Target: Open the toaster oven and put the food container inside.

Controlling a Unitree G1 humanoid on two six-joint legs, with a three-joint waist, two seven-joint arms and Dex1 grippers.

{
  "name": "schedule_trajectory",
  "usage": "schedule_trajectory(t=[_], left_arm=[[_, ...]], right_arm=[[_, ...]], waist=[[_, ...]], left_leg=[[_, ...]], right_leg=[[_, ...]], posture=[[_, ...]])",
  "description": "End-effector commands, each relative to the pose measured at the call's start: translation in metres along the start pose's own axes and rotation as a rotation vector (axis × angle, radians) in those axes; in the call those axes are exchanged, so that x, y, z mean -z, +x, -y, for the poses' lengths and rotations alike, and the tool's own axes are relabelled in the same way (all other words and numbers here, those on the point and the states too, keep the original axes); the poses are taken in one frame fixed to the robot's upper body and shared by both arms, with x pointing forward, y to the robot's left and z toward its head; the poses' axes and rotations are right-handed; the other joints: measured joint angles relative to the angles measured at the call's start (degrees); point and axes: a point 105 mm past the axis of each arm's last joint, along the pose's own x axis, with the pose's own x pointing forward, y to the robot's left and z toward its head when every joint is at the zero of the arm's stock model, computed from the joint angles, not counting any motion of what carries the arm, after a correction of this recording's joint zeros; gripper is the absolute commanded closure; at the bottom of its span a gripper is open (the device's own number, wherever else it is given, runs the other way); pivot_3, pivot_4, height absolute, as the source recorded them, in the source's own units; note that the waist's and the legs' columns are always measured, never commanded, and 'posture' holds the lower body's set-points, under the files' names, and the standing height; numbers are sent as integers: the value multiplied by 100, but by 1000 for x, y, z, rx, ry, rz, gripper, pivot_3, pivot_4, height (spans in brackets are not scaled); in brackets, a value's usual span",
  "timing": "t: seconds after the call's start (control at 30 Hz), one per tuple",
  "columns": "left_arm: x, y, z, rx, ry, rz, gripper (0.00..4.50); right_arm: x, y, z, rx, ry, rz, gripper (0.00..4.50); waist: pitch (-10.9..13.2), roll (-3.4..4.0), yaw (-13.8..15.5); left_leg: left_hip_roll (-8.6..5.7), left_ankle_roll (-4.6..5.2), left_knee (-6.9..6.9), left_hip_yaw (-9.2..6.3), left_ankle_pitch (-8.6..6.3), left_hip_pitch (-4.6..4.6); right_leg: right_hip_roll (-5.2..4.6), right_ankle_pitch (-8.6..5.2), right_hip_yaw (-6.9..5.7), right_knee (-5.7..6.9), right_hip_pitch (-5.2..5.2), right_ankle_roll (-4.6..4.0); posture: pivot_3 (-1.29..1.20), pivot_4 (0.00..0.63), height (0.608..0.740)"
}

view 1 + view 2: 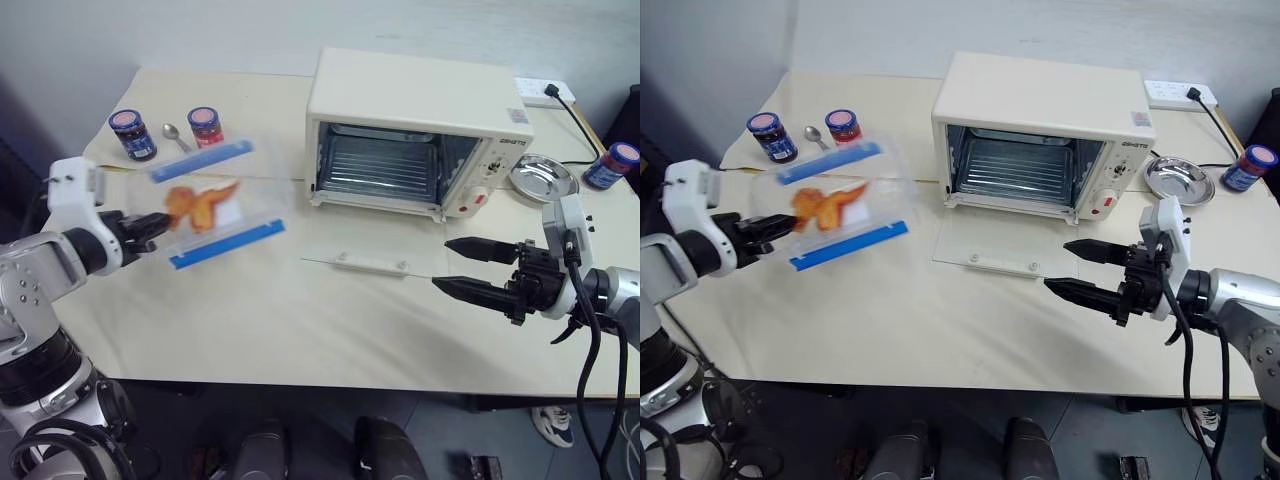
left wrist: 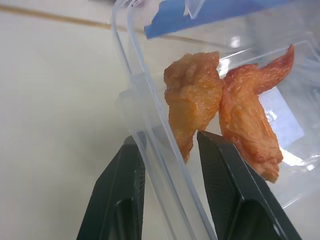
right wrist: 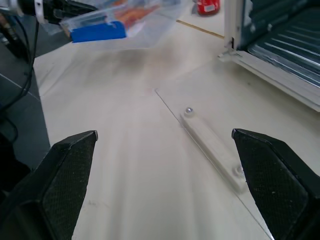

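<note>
both of my arms reach out over the near edge of the table. my right gripper hovers low above the tabletop, its two black fingers spread wide with nothing between them, tips aimed toward my left at the end of the lowered door. my left gripper is lifted off the table on my left side, jaws pinched on the end wall of the food container, so the clear box hangs tilted in the air, its two blue side clips slanting and orange-brown fried pieces showing through the plastic. in my left wrist view the clear rim sits between the two fingers. ahead, slightly to my right, the toaster oven stands open, its glass door lying flat on the tabletop with the white bar handle toward me and the wire rack visible inside. behind the container sit two small jars and a spoon; a round steel dish and another jar lie to the oven's right.
</note>
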Motion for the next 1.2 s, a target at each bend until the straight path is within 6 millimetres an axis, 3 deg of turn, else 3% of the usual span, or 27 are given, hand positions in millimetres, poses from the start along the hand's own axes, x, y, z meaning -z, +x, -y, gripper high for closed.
schedule_trajectory(t=[0.03, 0.37, 0.57, 0.8, 0.97, 1.07, 1.2], left_arm=[[-12, 9, 30, 171, 95, 6, 3181], [-25, 105, 105, 300, 190, -22, 3181], [-24, 138, 135, 338, 268, -50, 3181], [-16, 162, 146, 327, 355, -86, 3181], [-20, 169, 154, 344, 353, -58, 1689], [-39, 158, 162, 414, 289, 26, 855], [-64, 131, 162, 489, 226, 151, 855]], right_arm=[[-13, -6, -5, 31, -66, 50, 0], [-8, -15, -9, 124, -59, 79, 0], [-5, -22, -14, 172, -50, 94, 0], [-3, -27, -17, 213, -44, 101, 0], [-3, -27, -16, 228, -47, 107, 0], [-3, -28, -14, 238, -51, 102, 0], [-2, -28, -12, 240, -58, 90, 0]], waist=[[1, 1, -10], [2, -2, 120], [2, -2, 84], [2, -2, 70], [2, -2, 69], [2, -2, 68], [2, -2, 37]], left_leg=[[0, 0, -2, 4, 0, 1], [-9, 6, 7, 45, 3, -2], [-7, 6, 0, 53, 3, -1], [-8, 9, 3, 55, 5, -1], [-8, 10, 4, 54, 6, 0], [-7, 10, 4, 54, 6, -1], [-6, 10, 2, 53, 6, -2]], right_leg=[[0, 0, 2, 0, -2, 0], [-1, 1, -2, -3, 7, 2], [2, 1, -2, -3, 1, 2], [2, 1, -1, -2, 3, 3], [1, 1, -1, -3, 4, 3], [1, 1, -1, -2, 3, 3], [1, 1, -1, -2, 2, 3]], posture=[[0, 150, 740], [0, 150, 740], [0, 150, 740], [0, 150, 740], [0, 150, 740], [0, 150, 740], [0, 150, 740]])
